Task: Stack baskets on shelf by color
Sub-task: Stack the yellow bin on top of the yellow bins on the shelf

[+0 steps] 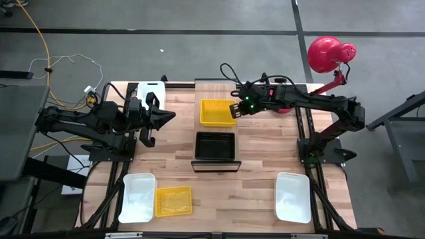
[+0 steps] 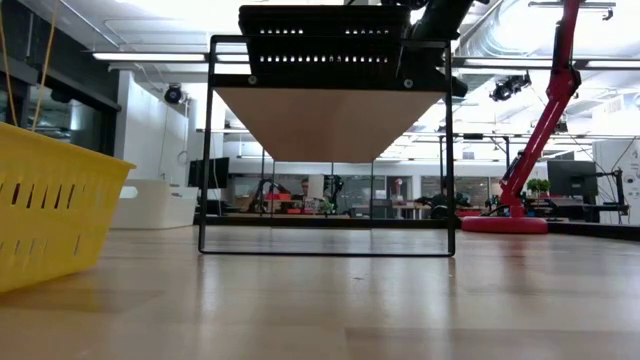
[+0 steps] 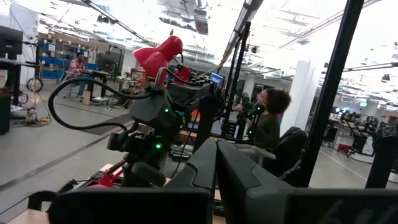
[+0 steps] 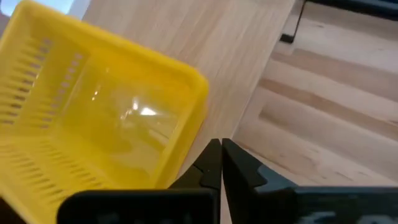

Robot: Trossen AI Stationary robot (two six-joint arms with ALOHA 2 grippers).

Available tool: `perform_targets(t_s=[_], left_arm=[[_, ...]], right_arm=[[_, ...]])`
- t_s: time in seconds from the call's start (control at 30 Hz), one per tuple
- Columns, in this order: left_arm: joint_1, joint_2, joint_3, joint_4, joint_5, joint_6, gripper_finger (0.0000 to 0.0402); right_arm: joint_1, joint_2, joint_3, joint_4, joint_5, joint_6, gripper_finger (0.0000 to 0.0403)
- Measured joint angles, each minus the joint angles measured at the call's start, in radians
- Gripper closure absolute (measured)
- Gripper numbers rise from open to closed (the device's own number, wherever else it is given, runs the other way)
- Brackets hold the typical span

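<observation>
right gripper: the right gripper (image 4: 221,163) hangs over the shelf (image 1: 252,126) just beside the near corner of a yellow basket (image 4: 93,124); its fingers are pressed together with nothing between them, so the rim is not pinched.
left gripper: the left gripper (image 1: 163,118) waits at the left side of the table, fingers pressed together and empty.
on the shelf: the yellow basket (image 1: 217,112) sits toward the far end and two stacked black baskets (image 1: 215,145) toward the near end.
off the shelf: a second yellow basket (image 1: 173,200) and a white basket (image 1: 137,197) lie side by side at the near left of the tabletop (image 1: 252,192), another white basket (image 1: 293,196) at the near right, and one more white piece (image 1: 151,91) at the far left.
progress: early, by my reading; only the black stack shows yet, and both yellow and white pairs remain apart.
materials: yellow and black baskets are slotted mesh-sided plastic, shallow and rectangular; white ones smooth with rounded corners.
shelf surface: light wood grain on a dark metal frame.
</observation>
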Motion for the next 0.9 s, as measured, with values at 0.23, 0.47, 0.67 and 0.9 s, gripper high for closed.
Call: perform_targets(t_s=[0.23, 0.47, 0.67, 0.9], left_arm=[[0.000, 0.000, 0.000, 0.000, -0.016, 0.000, 0.0401], [-0.001, 0.000, 0.000, -0.001, -0.022, -0.003, 0.0402], [-0.001, 0.001, 0.000, -0.046, -0.019, -0.041, 0.0401], [-0.001, 0.001, 0.000, -0.053, -0.019, -0.055, 0.0402]], right_arm=[[-0.001, -0.003, 0.000, -0.012, -0.003, -0.084, 0.0402], [0.006, -0.096, 0.000, -0.173, 0.035, -0.219, 0.0403], [0.105, -0.219, 0.000, -0.202, 0.048, -0.306, 0.0403], [0.265, -0.313, 0.000, -0.185, 0.087, -0.297, 0.0403]])
